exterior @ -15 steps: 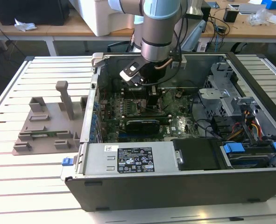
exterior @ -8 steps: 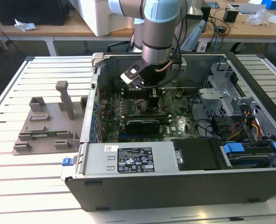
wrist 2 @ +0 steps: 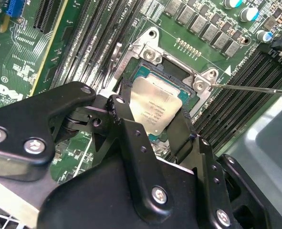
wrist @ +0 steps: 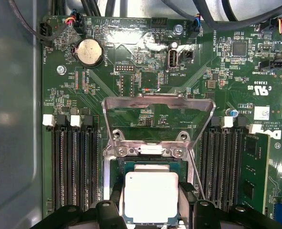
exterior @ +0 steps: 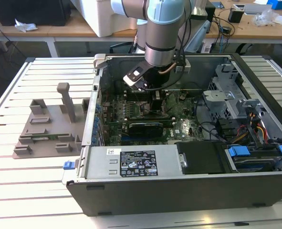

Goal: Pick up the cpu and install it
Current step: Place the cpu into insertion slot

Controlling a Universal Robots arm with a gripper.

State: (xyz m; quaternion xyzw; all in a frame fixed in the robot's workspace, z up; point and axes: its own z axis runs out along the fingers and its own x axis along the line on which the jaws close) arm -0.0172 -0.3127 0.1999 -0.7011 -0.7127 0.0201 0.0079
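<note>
So the arm is reaching down into the open PC case on the desk. In both wrist views the cpu sits dead centre in the pincer, with a black finger pressed against each of two opposite edges, so it looks clamped on the chip. There's only the one arm, and the chip is square, so no long axis to worry about. What matters is what's below: the cpu is right over the socket, edges roughly squared up with the frame, and the metal load plate is flipped up out of the way. Can't tell if it's fully seated or just above. The chip itself has a flat silvery-white lid with faint print and a thin green rim
</note>
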